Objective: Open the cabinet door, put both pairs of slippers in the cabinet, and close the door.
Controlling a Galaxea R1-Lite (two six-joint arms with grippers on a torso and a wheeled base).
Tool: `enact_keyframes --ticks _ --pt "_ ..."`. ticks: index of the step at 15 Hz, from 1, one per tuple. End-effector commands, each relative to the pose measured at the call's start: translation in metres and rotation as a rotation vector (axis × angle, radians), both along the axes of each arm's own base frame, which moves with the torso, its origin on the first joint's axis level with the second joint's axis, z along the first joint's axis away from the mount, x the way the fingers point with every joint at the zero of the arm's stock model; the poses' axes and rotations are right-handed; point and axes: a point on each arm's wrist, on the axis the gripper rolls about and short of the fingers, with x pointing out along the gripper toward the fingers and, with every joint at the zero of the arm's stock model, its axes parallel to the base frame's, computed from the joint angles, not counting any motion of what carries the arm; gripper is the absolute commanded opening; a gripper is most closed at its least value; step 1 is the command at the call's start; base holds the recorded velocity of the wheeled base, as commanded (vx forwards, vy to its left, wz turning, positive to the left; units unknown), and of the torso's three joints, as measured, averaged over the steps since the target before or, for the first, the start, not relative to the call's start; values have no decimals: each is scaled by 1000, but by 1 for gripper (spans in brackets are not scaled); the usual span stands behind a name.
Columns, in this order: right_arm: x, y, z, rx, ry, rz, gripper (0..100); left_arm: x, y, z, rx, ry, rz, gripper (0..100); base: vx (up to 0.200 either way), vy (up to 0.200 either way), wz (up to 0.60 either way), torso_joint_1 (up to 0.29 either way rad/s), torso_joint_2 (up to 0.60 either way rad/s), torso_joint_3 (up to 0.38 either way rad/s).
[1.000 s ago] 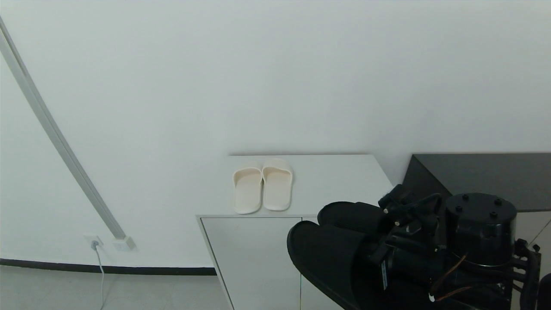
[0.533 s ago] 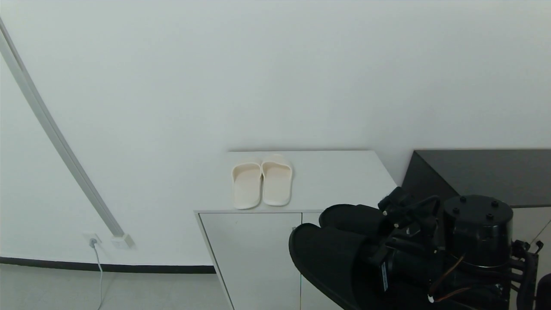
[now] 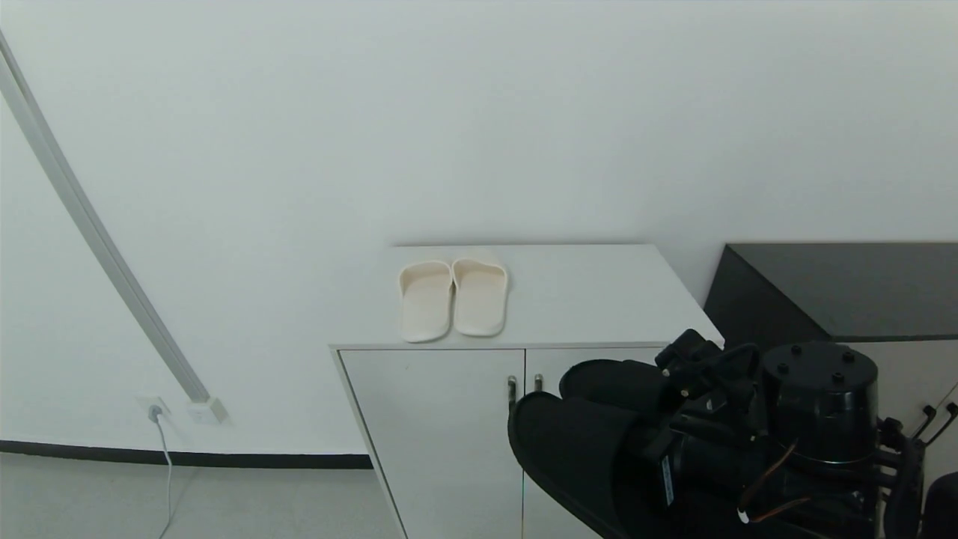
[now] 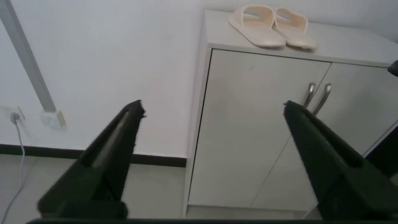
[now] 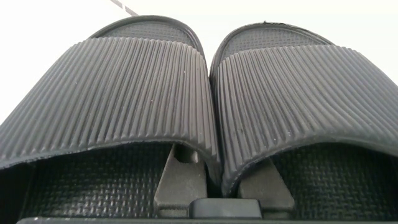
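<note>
Fingers (image 5: 180,182) of the right gripper (image 3: 677,408) grip the pair of black ribbed rubber slippers (image 3: 584,442) under their straps, in front of the white cabinet (image 3: 426,427), whose doors are closed. On the left gripper (image 4: 214,155) the fingers stand wide apart, empty. The cream moulded slippers (image 3: 453,298) lie at the cabinet top's front left edge.

A grey cable duct (image 3: 97,232) runs slantwise down the white wall (image 3: 479,112) and ends near a socket (image 3: 153,409) with a plugged cable, above a black baseboard (image 3: 224,459), and a dark-topped unit (image 3: 846,288) stands at the right.
</note>
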Motion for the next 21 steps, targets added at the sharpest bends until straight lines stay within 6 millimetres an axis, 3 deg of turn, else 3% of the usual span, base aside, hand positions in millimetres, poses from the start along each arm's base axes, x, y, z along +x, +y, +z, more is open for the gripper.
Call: enact_keyframes --ticks 1,21 --pt "1 -2 -1 -3 4 -5 0 0 0 0 -1 1 1 100 0 0 0 -173 393 212" --pt "-5 -3 -4 -27 -38 17 0 3 -1 2 67 39 -60 100 0 0 0 -196 510 313"
